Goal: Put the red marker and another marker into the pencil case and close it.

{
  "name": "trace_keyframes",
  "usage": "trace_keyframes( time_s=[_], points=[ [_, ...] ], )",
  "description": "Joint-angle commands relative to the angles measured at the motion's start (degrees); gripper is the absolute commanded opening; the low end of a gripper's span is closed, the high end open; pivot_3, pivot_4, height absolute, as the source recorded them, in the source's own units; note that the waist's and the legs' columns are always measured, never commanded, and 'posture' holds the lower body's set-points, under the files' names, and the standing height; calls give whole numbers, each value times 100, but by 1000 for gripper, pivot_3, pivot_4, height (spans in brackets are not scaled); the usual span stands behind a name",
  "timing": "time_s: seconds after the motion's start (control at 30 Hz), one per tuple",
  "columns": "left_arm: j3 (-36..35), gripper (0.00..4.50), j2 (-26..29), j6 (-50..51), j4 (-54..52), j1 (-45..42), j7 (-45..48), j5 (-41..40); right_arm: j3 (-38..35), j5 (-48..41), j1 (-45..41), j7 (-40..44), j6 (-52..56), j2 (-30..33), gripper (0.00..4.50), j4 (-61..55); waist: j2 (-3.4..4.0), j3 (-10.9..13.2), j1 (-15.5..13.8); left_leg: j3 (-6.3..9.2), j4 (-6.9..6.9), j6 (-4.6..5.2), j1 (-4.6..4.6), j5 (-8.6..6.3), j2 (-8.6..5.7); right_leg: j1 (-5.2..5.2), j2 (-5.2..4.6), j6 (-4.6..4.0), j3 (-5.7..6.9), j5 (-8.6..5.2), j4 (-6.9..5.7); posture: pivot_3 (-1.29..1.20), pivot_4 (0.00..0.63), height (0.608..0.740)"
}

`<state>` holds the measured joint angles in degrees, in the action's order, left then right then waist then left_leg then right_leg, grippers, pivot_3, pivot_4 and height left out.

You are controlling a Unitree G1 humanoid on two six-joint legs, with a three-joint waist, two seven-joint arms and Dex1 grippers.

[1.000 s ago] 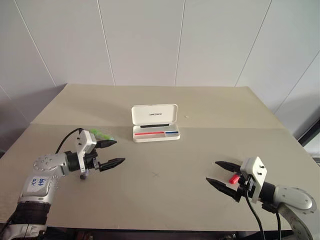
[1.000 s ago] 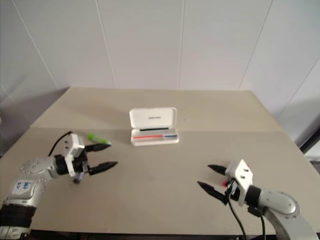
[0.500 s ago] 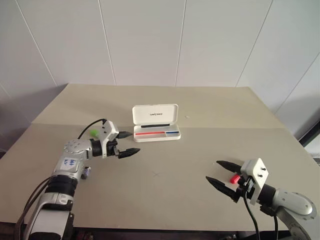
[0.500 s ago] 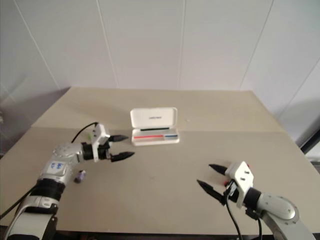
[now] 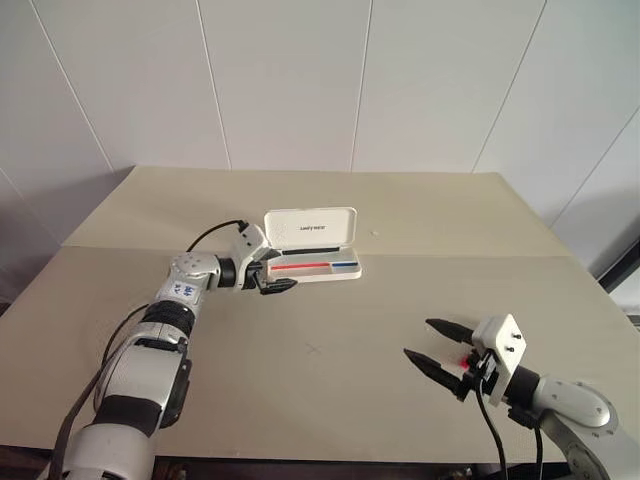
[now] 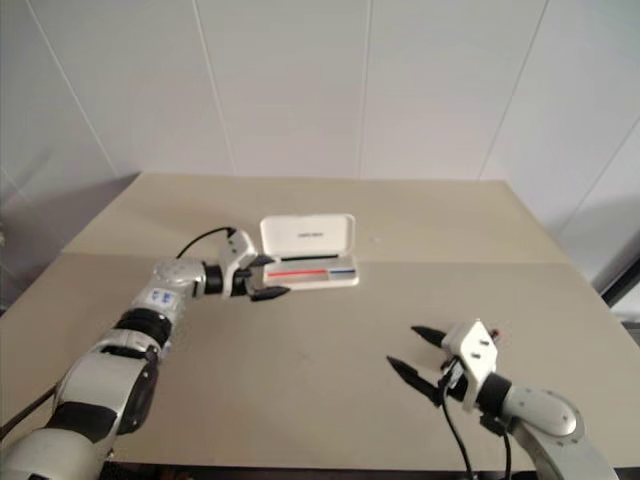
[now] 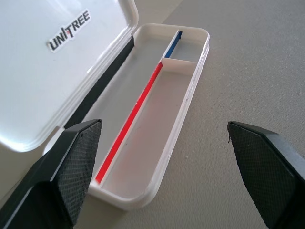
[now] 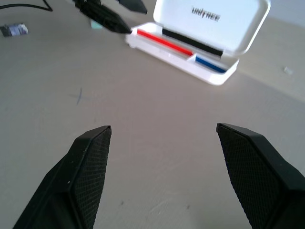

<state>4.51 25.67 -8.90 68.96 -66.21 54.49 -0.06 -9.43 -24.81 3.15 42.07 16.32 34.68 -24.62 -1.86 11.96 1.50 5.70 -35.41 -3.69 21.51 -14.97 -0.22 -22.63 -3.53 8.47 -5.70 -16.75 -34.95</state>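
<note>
The case [image 5: 312,256] lies open on the surface [image 5: 330,330], lid upright at the back, its tray with red and blue stripes bare of any marker. The left claw [image 5: 272,277] hangs at the tray's left end with jaws wide and nothing between them; just behind it a pale green sliver [image 8: 96,24] – likely the green marker – lies on the surface. The right claw [image 5: 440,350] hovers well apart near the front edge, wide too and empty, with a red bit [image 5: 463,357] just behind its fingers – likely the red marker. The risk here is that the left claw, so close, nudges the light case or knocks the lid shut, and that the green marker may roll off when reached for
</note>
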Motion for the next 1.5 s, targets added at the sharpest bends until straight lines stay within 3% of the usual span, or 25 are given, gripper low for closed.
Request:
trace_keyframes(
  time_s=[0.03,0.77,0.87,1.27,1.5],
  points=[
    [45,4486,-48,-90,226,-247,44,215,-121,-36,11,-76,-83,-20,4500,-223,-1,0,10,0,-1,0,1,0,-1,0,0,0,0,0,0,0,150,740],
    [178,4486,-341,561,825,-567,-789,1133,28,-6,-257,-5,-88,-28,4500,-1,-4,2,11,2,-29,-1,2,1,-2,-3,2,3,-1,2,-32,0,150,740],
    [225,3895,-356,847,857,-554,-983,1267,40,-2,-295,13,-87,-23,4500,27,-4,2,22,1,-36,-1,0,1,-1,-3,3,3,-2,2,-40,0,150,740],
    [194,36,-362,654,787,-692,-928,1337,89,16,-487,125,-65,8,4500,159,-4,2,14,1,-48,-1,-1,0,-2,-2,3,4,-2,1,-49,0,150,740],
    [166,36,-269,365,665,-782,-527,1302,110,18,-567,192,-74,21,4500,232,-4,2,9,2,-46,-2,3,-1,-3,-3,2,5,-2,1,-44,0,150,740]
  ],
)
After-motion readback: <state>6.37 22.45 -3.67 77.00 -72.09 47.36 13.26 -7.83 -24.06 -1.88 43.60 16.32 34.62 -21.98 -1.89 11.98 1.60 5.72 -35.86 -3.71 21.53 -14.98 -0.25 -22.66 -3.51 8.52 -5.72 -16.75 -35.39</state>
